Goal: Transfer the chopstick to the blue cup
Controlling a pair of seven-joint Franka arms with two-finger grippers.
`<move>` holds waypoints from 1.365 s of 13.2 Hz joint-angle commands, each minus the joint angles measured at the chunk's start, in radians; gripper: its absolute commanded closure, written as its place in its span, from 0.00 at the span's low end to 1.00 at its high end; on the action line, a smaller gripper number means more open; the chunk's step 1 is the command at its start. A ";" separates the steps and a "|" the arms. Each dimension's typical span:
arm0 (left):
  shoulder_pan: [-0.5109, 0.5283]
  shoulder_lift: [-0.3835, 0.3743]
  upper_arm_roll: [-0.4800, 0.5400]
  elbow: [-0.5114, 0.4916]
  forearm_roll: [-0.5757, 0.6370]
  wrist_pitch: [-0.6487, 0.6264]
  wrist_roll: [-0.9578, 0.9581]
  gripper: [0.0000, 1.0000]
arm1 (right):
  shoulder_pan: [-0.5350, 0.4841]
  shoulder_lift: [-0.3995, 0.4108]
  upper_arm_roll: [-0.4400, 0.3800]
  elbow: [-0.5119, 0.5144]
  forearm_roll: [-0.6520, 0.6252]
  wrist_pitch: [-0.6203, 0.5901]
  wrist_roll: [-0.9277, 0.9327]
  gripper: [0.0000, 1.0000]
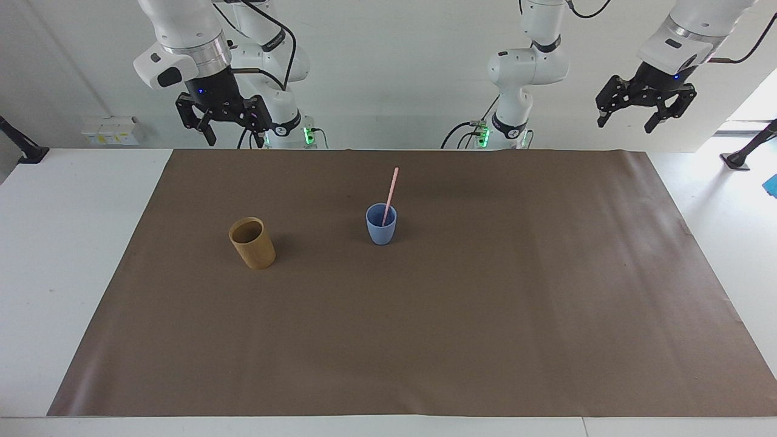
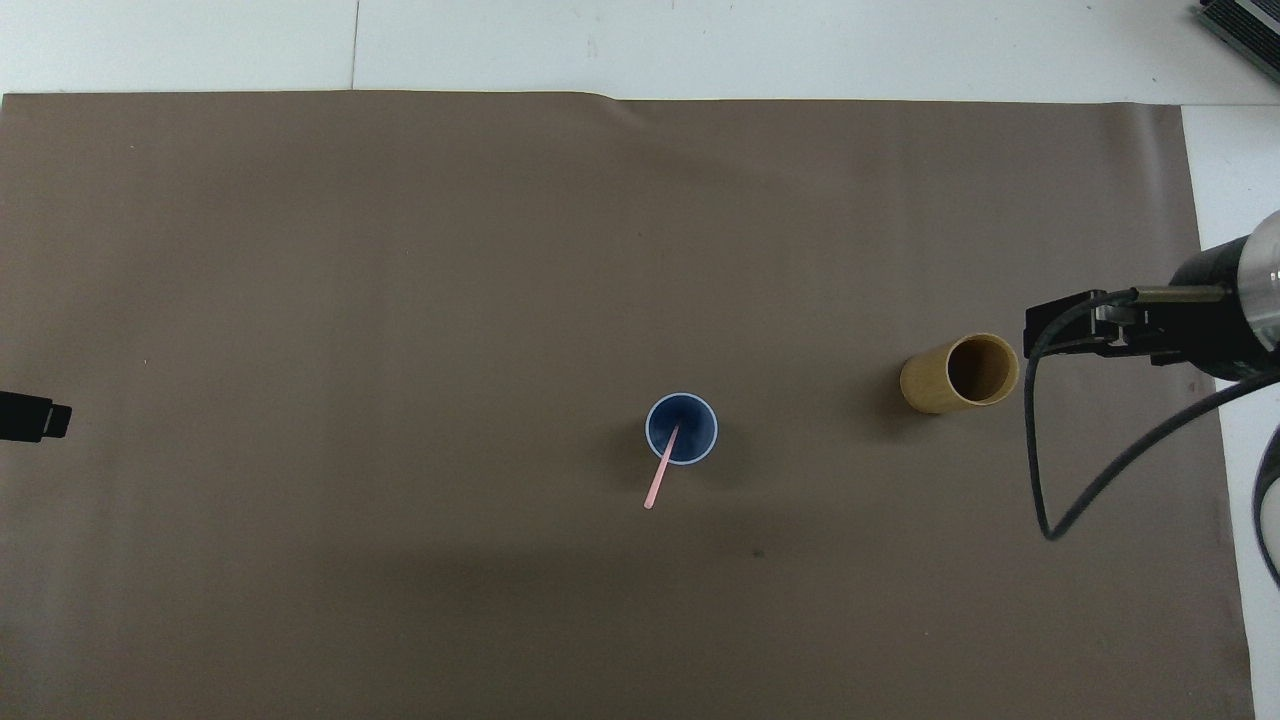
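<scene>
The pale pink chopstick [image 1: 390,195] stands slanted in the light blue cup [image 1: 381,229], its lower end inside and its upper end leaning toward the robots. From above, the chopstick [image 2: 662,469] crosses the rim of the blue cup [image 2: 681,428]. My right gripper [image 1: 235,136] hangs open and empty, high over the right arm's end of the mat. My left gripper [image 1: 625,124] also hangs open and empty, high over the left arm's end of the table. Neither gripper touches anything.
A tan-brown cylindrical cup [image 1: 252,243] stands upright on the brown mat [image 1: 425,340], beside the blue cup toward the right arm's end. In the overhead view the right arm's black cable [image 2: 1040,480] loops close to the tan-brown cup [image 2: 962,374].
</scene>
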 commanded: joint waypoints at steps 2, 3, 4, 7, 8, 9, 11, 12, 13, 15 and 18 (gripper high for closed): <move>0.006 -0.006 -0.003 0.012 0.008 -0.020 0.004 0.00 | -0.017 -0.013 0.006 -0.012 -0.009 0.022 -0.035 0.00; 0.006 -0.006 -0.003 0.012 0.008 -0.020 0.004 0.00 | -0.017 -0.011 0.005 -0.009 -0.009 0.022 -0.054 0.00; 0.006 -0.006 -0.003 0.012 0.008 -0.020 0.004 0.00 | -0.010 -0.013 -0.006 -0.006 -0.018 0.022 -0.074 0.00; 0.006 -0.006 -0.003 0.012 0.008 -0.020 0.004 0.00 | 0.021 -0.016 -0.062 0.014 -0.027 0.019 -0.085 0.00; 0.006 -0.006 -0.003 0.012 0.008 -0.020 0.004 0.00 | 0.026 -0.016 -0.093 0.014 -0.019 0.019 -0.091 0.00; 0.008 -0.006 -0.003 0.012 0.008 -0.020 0.004 0.00 | 0.026 -0.017 -0.102 0.014 -0.016 0.014 -0.110 0.00; 0.006 -0.006 -0.003 0.012 0.008 -0.020 0.004 0.00 | 0.027 -0.024 -0.105 0.013 -0.021 0.005 -0.117 0.00; 0.006 -0.006 -0.003 0.012 0.008 -0.020 0.004 0.00 | 0.029 -0.030 -0.106 0.006 -0.021 0.003 -0.118 0.00; 0.006 -0.006 -0.003 0.012 0.008 -0.020 0.004 0.00 | 0.027 -0.034 -0.107 0.003 -0.019 0.003 -0.119 0.00; 0.006 -0.006 -0.003 0.012 0.008 -0.020 0.004 0.00 | 0.029 -0.034 -0.112 0.002 -0.018 -0.003 -0.136 0.00; 0.008 -0.006 -0.003 0.012 0.008 -0.020 0.004 0.00 | 0.029 -0.036 -0.119 0.002 -0.009 -0.026 -0.139 0.00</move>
